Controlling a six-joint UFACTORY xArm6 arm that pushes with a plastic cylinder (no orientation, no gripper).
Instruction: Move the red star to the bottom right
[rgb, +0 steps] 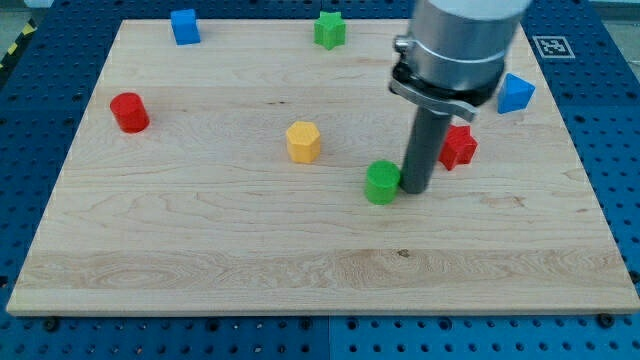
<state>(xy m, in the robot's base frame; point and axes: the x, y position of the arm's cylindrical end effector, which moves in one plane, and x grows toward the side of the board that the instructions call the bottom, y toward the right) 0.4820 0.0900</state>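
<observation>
The red star (460, 147) lies on the wooden board (200, 260), right of centre. My tip (416, 189) rests on the board just to the star's lower left, with the rod partly covering the star's left side. A green cylinder (381, 183) sits right beside the tip on its left, touching or nearly touching it.
A yellow hexagon block (303, 141) lies near the centre. A red cylinder (129, 112) is at the view's left. A blue cube (185, 26) and a green star (329, 29) sit along the top edge. A blue block (515, 93) is upper right of the red star.
</observation>
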